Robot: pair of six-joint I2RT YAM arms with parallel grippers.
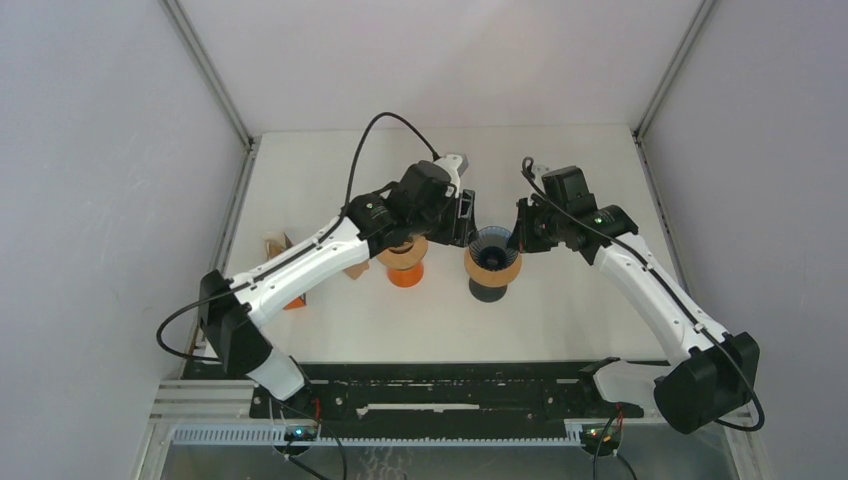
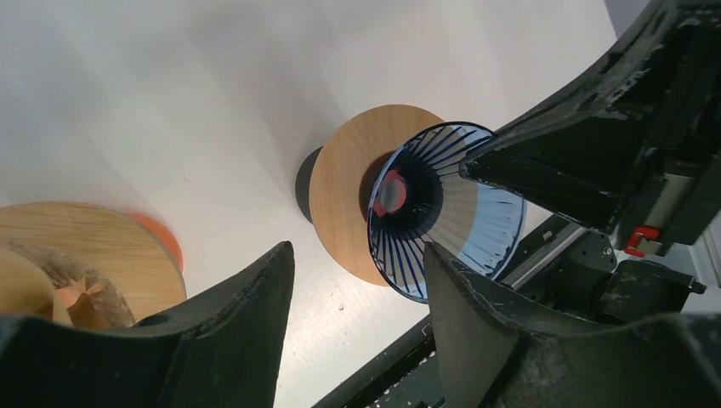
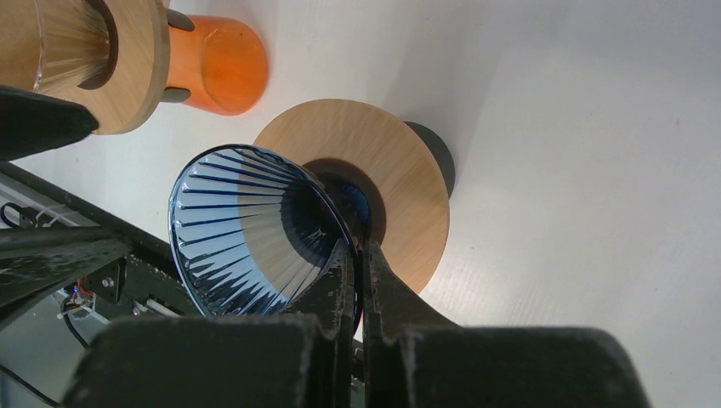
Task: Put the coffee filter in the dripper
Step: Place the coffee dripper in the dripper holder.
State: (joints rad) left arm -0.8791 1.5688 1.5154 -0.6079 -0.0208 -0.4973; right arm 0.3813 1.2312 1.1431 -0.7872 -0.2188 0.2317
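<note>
Your right gripper is pinched on the rim of the blue dripper, which sits mid-frame in the overhead view. Your left gripper hangs beside it, fingers apart. A crinkled brown coffee filter shows at the lower left of the left wrist view.

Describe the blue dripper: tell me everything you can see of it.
The blue dripper is a translucent, glass-looking cone with dark ribs running from its wide rim down to a small hole at the bottom. It stands mouth up, seated in a round wooden collar on a dark base, beside the orange dripper. The right gripper is shut on its wall. The left gripper hangs open close by.
</note>
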